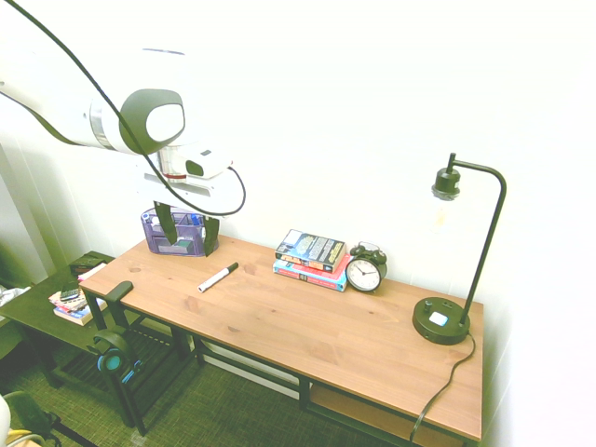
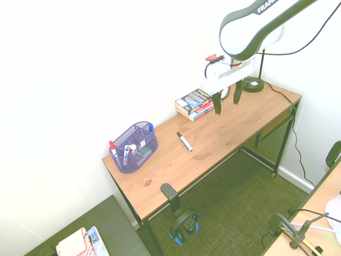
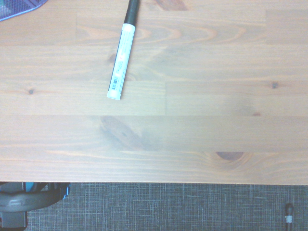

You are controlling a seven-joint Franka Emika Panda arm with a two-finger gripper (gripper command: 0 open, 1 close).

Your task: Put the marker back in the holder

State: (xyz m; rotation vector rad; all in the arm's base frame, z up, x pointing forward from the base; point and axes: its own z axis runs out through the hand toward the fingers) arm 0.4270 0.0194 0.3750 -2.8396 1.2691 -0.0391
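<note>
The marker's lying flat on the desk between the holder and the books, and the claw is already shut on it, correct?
Not quite. The marker does lie flat on the desk between the holder and the books, but the claw hangs open well above it, holding nothing. The second exterior view shows this.

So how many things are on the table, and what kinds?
Marker: 1
Holder: 1
Books: 3, I think
Clock: 1
Lamp: 1
Total: 7, not counting the pens inside the holder.
</note>
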